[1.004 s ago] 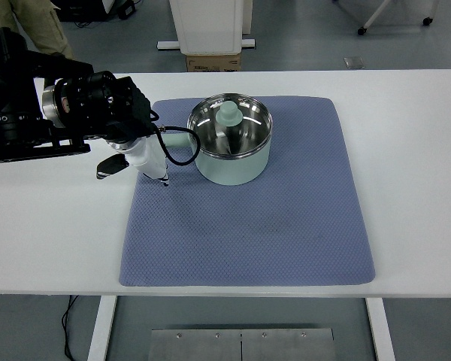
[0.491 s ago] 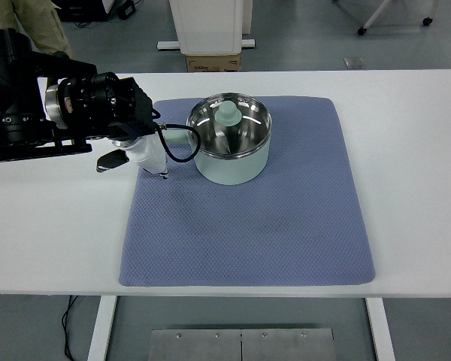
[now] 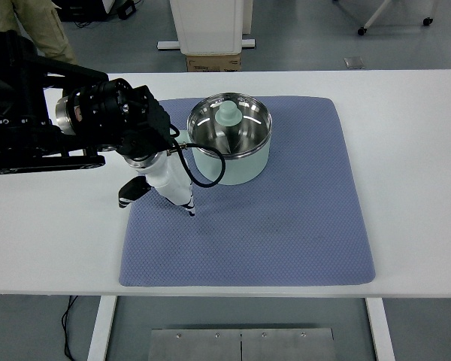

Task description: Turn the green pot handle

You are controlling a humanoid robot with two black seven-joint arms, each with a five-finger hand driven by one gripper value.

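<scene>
Pot, pale green, shiny steel inside, upright.

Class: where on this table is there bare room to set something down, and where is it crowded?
Free: the blue mat in front of and to the right of the green pot, and the white table right of the mat. Also bare is the table's near-left corner. Crowded: the mat's far-left part, where the left hand sits close against the pot.

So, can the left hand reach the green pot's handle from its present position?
Probably yes: the left hand sits right beside the green pot on its left, with nothing between them, though the hand itself hides the handle.
</scene>
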